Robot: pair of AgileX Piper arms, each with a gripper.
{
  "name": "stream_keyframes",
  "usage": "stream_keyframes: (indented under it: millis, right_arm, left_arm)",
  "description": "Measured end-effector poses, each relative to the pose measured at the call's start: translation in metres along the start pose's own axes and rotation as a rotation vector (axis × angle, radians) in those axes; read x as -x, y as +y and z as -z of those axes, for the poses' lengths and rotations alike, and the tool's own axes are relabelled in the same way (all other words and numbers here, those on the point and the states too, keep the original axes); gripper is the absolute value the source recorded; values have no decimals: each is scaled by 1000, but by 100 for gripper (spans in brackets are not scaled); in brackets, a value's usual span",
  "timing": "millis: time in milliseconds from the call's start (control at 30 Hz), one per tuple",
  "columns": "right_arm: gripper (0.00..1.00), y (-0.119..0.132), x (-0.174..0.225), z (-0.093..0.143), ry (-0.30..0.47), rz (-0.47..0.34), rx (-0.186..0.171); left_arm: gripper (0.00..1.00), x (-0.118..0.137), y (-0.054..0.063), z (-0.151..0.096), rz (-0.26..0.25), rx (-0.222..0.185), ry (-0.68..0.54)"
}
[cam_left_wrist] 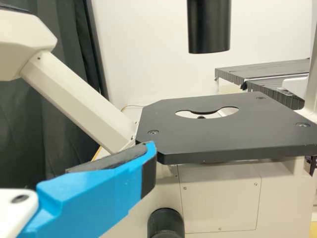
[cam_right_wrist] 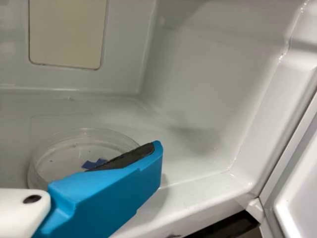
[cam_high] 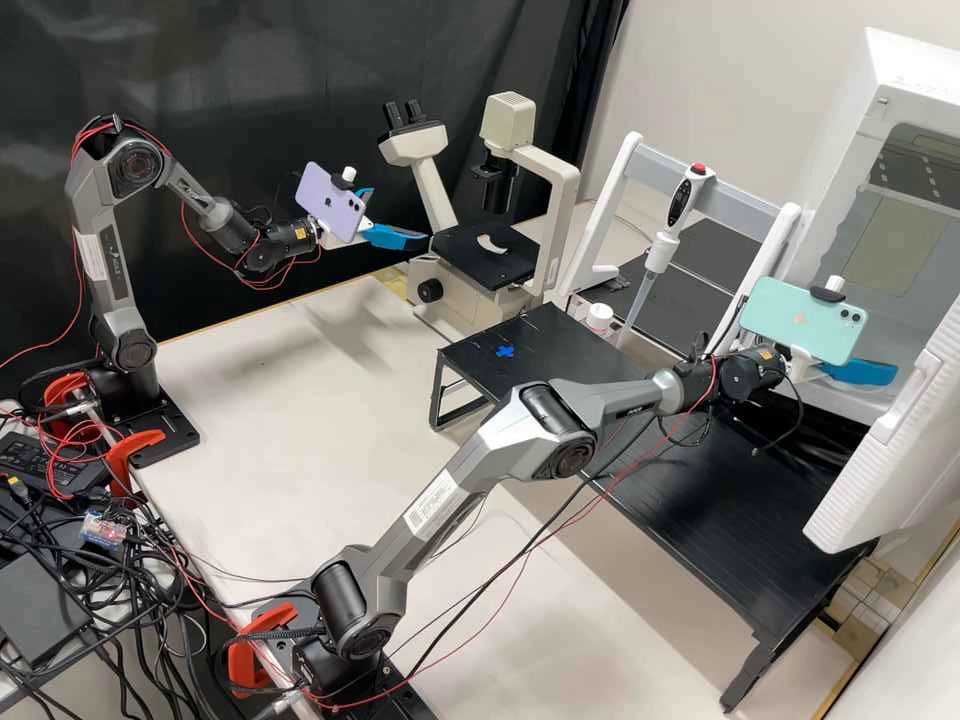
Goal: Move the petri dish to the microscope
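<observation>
Hovering near the cream microscope with a black square stage, upper middle of the high view: my left claw, blue fingers parted, grasping nothing. In the left wrist view, the black stage has a rounded cutout, with a black cylinder hanging above it, top of frame.

Right claw, right side of the high view, is at the mouth of the white cabinet; fingers apart, nothing gripped. Clear, round, shallow petri dish lies flat on the cabinet floor, lower left of the right wrist view, partly behind one blue finger. Can't tell if they touch. Blue mark seen through the dish.

Rest, high view: lilac phone on my left arm, mint-green phone on my right. Small black table at centre, blue cross on top. Pipette with red button upright at a white frame, right of centre; small white-capped bottle near its tip. Pale desk under both arms, orange-red clamps along its edge, tangled cables lower left, black curtain upper left.
</observation>
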Motion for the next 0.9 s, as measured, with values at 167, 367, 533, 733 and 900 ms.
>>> stream_keyframes:
  millis: [167, 367, 533, 733, 900]
  right_arm:
    - [100, -2, -1, -1, -3, 4, -4]
    - [100, -3, 0, -11, 3, 9, -32]
    - [100, 2, 5, -18, 12, 3, -49]
    - [100, 11, 12, -23, -8, -7, -101]
    - [100, 17, 16, -24, -13, -16, -103]
  left_arm:
    - [100, 0, 0, 0, 0, 0, 0]
    - [100, 0, 0, 0, 0, 0, 0]
    - [100, 0, 0, 0, 0, 0, 0]
    - [100, 0, 0, 0, 0, 0, 0]
    - [100, 0, 0, 0, 0, 0, 0]
